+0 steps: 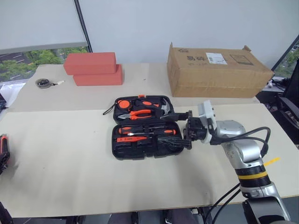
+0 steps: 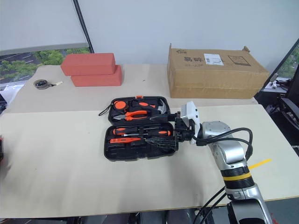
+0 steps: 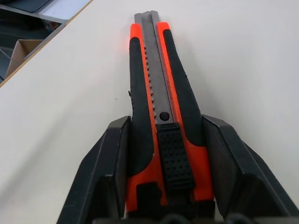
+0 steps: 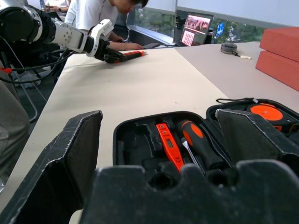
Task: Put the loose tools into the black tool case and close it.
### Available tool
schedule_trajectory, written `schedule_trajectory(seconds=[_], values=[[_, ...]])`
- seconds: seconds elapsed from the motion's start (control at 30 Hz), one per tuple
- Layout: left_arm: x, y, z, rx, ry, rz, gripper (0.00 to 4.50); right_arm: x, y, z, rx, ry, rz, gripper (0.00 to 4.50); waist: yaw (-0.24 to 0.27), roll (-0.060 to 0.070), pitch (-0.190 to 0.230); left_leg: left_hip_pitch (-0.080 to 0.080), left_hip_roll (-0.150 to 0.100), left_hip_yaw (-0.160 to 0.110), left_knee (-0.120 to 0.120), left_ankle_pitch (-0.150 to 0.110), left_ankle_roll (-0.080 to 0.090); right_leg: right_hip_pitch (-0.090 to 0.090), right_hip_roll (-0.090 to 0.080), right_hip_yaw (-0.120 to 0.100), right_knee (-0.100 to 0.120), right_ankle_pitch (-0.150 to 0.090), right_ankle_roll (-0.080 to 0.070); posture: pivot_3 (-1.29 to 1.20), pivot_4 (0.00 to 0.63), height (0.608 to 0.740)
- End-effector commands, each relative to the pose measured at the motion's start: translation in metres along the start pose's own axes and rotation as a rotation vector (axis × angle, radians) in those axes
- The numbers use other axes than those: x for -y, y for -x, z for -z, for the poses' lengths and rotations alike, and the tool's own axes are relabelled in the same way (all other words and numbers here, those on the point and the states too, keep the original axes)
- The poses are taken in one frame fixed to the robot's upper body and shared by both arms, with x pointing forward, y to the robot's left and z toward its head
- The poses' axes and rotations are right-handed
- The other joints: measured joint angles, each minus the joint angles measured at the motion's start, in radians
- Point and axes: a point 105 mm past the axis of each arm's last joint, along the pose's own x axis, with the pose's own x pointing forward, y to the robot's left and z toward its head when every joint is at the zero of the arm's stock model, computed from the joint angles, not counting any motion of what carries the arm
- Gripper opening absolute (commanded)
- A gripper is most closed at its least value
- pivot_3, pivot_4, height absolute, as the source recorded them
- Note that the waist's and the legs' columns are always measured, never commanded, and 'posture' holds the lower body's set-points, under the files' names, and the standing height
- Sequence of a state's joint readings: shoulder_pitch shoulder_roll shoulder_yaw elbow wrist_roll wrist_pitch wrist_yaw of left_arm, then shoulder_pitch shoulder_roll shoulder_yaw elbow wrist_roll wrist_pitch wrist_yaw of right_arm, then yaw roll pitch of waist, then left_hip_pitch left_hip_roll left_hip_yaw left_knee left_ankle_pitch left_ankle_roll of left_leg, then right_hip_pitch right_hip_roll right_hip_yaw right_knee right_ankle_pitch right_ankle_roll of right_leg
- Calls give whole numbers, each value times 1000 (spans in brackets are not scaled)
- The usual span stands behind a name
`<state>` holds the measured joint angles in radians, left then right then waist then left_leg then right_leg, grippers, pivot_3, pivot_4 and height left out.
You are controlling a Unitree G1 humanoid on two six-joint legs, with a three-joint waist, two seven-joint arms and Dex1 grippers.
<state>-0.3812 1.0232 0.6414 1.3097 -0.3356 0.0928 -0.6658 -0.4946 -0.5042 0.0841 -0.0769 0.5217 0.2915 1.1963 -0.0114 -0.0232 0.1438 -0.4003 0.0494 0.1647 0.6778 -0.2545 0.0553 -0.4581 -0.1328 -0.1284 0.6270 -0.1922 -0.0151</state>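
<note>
The left tool (image 3: 163, 186) is gripping the knife (image 3: 161, 107) at its rear end, fingers (image 3: 110, 168) pressing both flanks of the handle, with the knife lying flat on the worktop (image 3: 243, 56) near its left edge, well apart from the case (image 1: 145, 128). The knife looks stiff and light; its rubbery black side grips should be giving good purchase, and holding the thick handle end, away from the blade tip, seems sensible.

The right tool (image 1: 180, 128) is hovering with its fingers spread wide at the right side of the case, holding nothing. The case is lying open at mid-worktop, already carrying screwdrivers, pliers and a hammer in its recesses.

The worktop is pale, smooth and matte. Red blocks (image 1: 93, 68) and a cardboard box (image 1: 215, 70) are sitting at the back beneath windows; a person (image 4: 100, 11) is sitting beyond the left end.
</note>
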Motion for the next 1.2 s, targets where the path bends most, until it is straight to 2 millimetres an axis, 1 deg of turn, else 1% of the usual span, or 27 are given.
schedule_trajectory(seconds=[0.03,0.2,0.27,0.4,0.5,0.57,0.63,0.7,0.8,0.87,0.93,1.0,1.07,1.17,1.2], values=[[1,0,10,-24,35,8,1793,3,3,-14,18,60,2,4500,1,0,0,0,0,0,0,0,0,0,0,0,0,0,0,0,150,712],[0,1,6,16,83,3,1793,3,3,-14,15,60,0,4500,2,0,0,0,0,0,0,0,0,0,0,0,0,0,0,0,150,712],[3,0,0,44,87,26,1793,4,3,-14,13,60,-1,4500,2,0,0,0,0,0,0,0,0,0,-1,0,0,0,0,0,150,712],[18,-5,-27,166,127,103,1793,4,4,-14,11,60,2,4500,10,-1,0,0,0,-1,0,0,0,0,-1,-2,-1,0,0,0,150,712],[26,-8,-41,218,134,135,1793,3,4,-13,9,58,3,4500,14,-6,0,-1,0,-1,0,0,0,0,0,-3,-1,0,0,0,150,712],[33,-10,-55,256,139,159,1793,4,4,-13,9,57,3,4500,13,-8,0,-2,0,-1,0,0,-1,0,0,-3,-1,0,0,0,150,712],[44,-12,-69,286,126,203,1793,4,4,-13,9,56,4,4500,14,-8,0,-4,0,-1,1,2,-4,1,1,-3,-1,3,-6,0,150,712],[57,-15,-81,303,96,248,1793,4,4,-13,10,56,5,4500,14,-8,0,-5,0,0,1,3,-5,1,2,-4,-1,4,-7,0,150,712],[80,-18,-99,332,45,332,1793,4,4,-12,9,57,6,4500,14,-8,0,-6,-1,0,1,4,-6,1,5,-6,-2,4,-6,0,150,712],[102,-21,-105,331,-9,414,1793,4,5,-12,9,57,10,4500,12,-9,0,-6,-2,1,1,4,-6,2,5,-7,-2,3,-5,0,150,712],[132,-25,-108,314,-87,529,1793,3,7,-12,8,58,16,4500,12,-9,0,-7,-2,1,1,4,-6,2,6,-7,-1,2,-4,0,150,712],[177,-23,-107,296,-193,732,1793,4,10,-12,3,63,28,4500,15,-9,0,-6,-3,1,1,4,-6,3,6,-7,-1,2,-3,0,150,712],[205,-18,-103,280,-262,872,1793,4,12,-13,-1,66,36,4500,21,-9,0,-7,-4,1,2,4,-6,3,6,-6,-1,2,-3,0,150,712],[245,-5,-85,234,-427,1089,1793,3,16,-13,-10,66,46,4500,15,-9,0,-7,-4,2,3,6,-3,3,7,-6,-1,0,0,0,150,712],[251,-2,-81,226,-458,1129,1793,3,17,-13,-12,66,48,4500,11,-9,0,-7,-4,2,3,8,0,3,7,-6,-1,0,0,0,150,712]])
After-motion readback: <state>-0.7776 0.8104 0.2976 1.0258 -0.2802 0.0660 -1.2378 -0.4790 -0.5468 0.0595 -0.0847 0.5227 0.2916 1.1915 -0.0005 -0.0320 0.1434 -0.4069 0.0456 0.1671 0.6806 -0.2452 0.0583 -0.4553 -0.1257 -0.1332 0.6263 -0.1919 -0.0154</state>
